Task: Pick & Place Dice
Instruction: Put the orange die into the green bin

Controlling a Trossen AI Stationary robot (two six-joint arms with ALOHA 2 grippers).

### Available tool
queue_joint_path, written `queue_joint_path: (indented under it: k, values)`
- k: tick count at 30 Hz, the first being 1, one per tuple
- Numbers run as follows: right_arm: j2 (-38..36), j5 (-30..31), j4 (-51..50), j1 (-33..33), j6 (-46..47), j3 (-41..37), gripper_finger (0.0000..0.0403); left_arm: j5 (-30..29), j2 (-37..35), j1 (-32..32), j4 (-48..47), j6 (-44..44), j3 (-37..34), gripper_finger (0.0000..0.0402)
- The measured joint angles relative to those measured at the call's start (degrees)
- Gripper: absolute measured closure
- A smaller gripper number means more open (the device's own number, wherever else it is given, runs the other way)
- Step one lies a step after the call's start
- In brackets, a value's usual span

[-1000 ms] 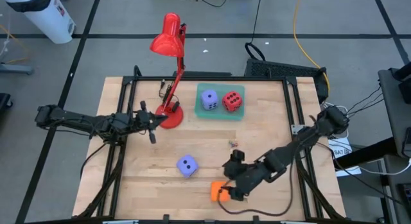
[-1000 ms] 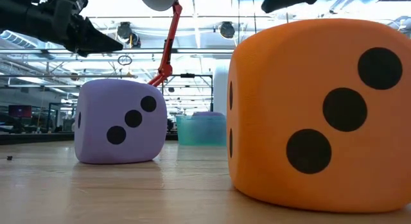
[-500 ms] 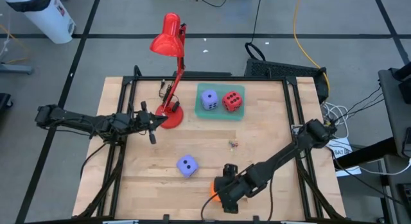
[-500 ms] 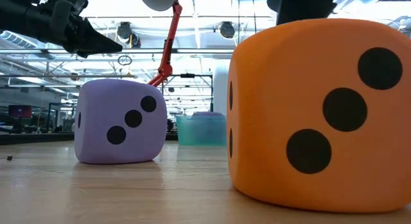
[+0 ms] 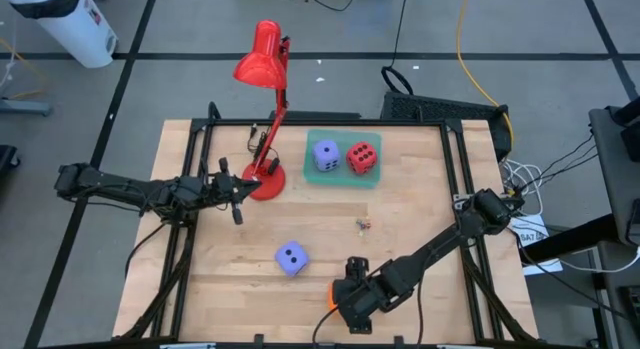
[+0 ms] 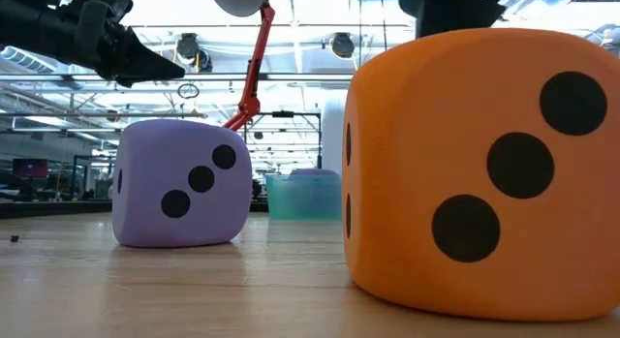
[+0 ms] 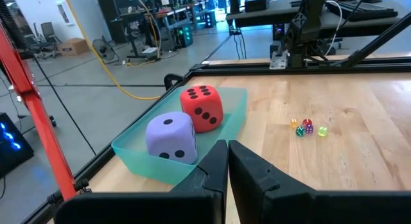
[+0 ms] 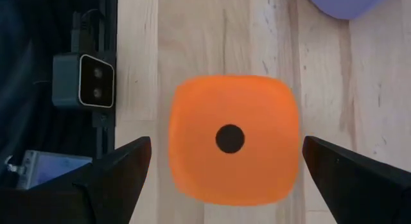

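- The right pincer hangs right above the orange die near the front edge of the tabletop. Its fingers are spread wide, one on each side of the die with a gap between finger and die on both sides; it holds nothing.
- The left pincer is closed and empty, its two fingers almost together. It waits over the left part of the tabletop, just beside the base of the red lamp.
- From above, the right arm covers nearly all of the orange die; only a sliver of orange shows at its left side.
- At table height the orange die fills the right half of the picture and hides what stands behind it; the right pincer shows only as a dark shape above its top edge.
- One lavender die sits alone on the tabletop, near the orange one and apart from it, towards the left.
- The other lavender die and the red die sit side by side in a shallow green tray at the back of the tabletop.
- A few tiny coloured dice lie on the wood between the tray and the right arm.
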Motion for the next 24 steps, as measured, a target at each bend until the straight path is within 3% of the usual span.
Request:
queue_joint_path:
  k: [12, 24]
  values:
    - [2.01, 0.17, 0.99, -0.61, -2.76, -0.04, 0.0007, -0.01, 0.0, 0.0, 0.04, 0.01, 0.0, 0.0376]
    - [4.39, -5.85, 0.16, -1.89, -3.14, 0.02, 0.0007, 0.01, 0.0, 0.0, 0.09, 0.0, 0.0, 0.0376]
